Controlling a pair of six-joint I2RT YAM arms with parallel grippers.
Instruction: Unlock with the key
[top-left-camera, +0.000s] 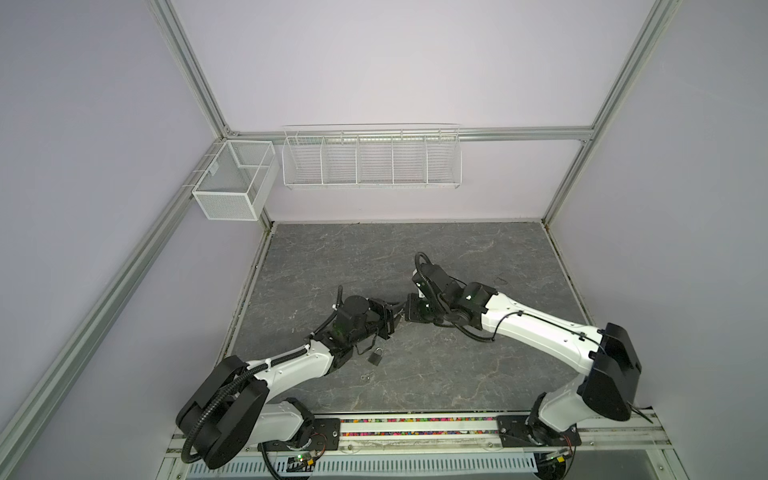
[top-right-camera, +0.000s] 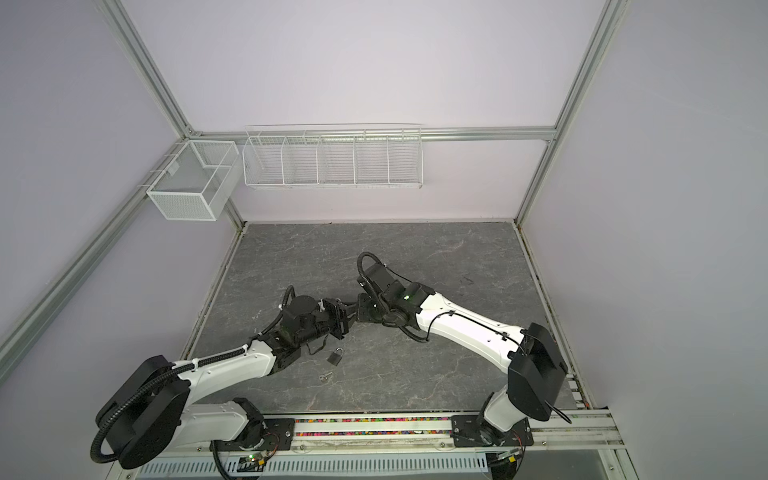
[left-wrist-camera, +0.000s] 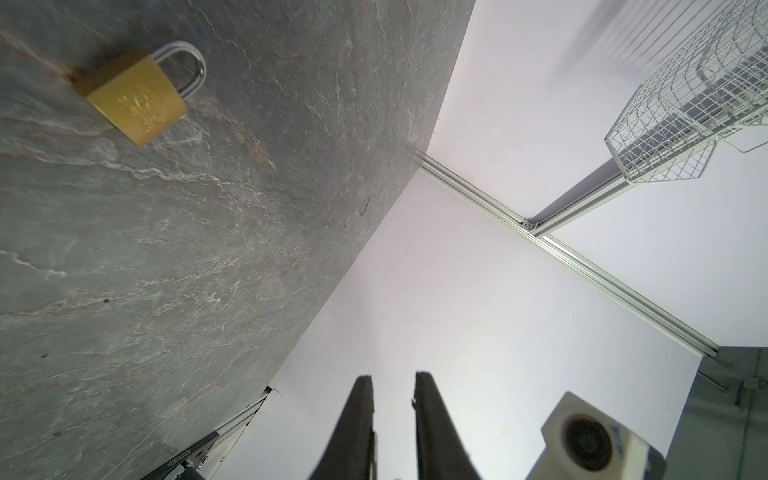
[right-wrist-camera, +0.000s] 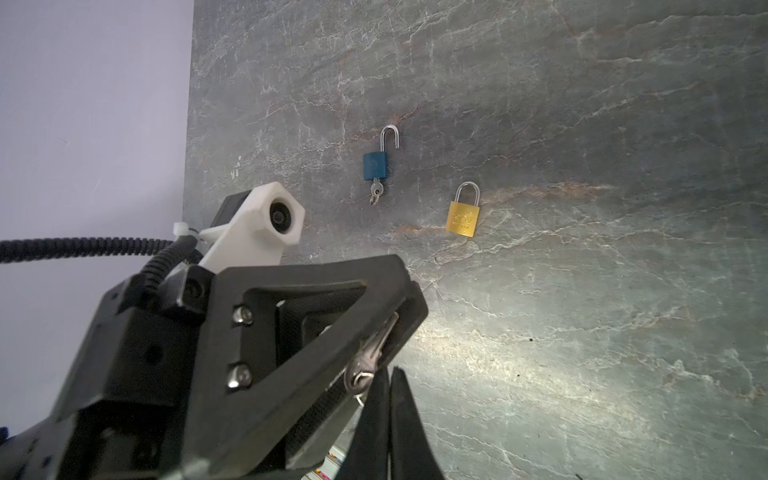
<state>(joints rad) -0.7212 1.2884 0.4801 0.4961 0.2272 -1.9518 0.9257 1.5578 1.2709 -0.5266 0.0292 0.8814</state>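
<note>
Cell contents, listed left to right. Mesh basket, white, hung at the back left corner. Wire rack, white, five bays, hung on the back wall beside it. Left arm, white and black, reached in over the grey marbled tabletop toward the middle. Left gripper: released, its fingers standing a narrow gap apart, with bare wall showing between them in the left wrist view. Small padlock: lay flat on the tabletop just in front of the left gripper in both top views, colour not readable there. Small ringed item: lay just beside it toward the front edge, too small to name. Blue padlock, right wrist view: flat on the tabletop, shackle sprung open, second key in its base. Gold padlock: flat on the tabletop near the blue one but apart from it, shackle closed. Key, silver: held in the air between the two grippers, blade tip tucked in at the left gripper's fingertips, ringed head against the right gripper. Right gripper: clenched, grasping the key at its head end, the contact itself hidden behind a finger. Right arm: reached in from the right.
</note>
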